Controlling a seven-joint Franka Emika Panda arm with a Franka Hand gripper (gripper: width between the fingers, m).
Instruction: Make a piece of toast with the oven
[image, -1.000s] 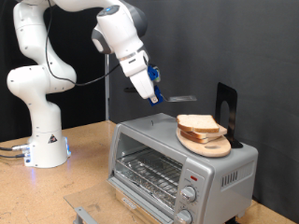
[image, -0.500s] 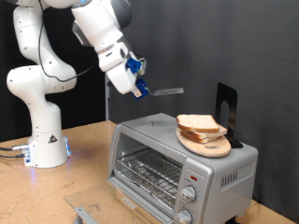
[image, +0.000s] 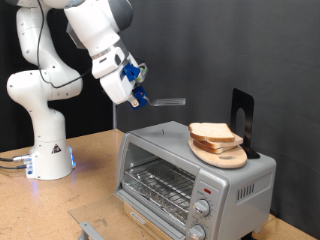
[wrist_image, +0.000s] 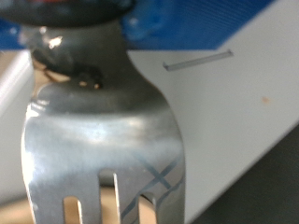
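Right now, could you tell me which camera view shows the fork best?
The wrist view: the fork fills the picture, its tines and neck plain. The exterior view shows it only as a thin light grey bar sticking out from the gripper, above the oven.

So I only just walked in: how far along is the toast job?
Early. The oven door is open, its rack bare. Both bread slices, including the piece of toast, sit on the wooden board on top. The gripper holds a fork in the air.

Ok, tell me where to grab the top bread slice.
Probably its crust edges, pinched from above: the toast lies flat atop another slice on the board on the oven, sides exposed. The gripper, up to the exterior view's left, holds a fork.
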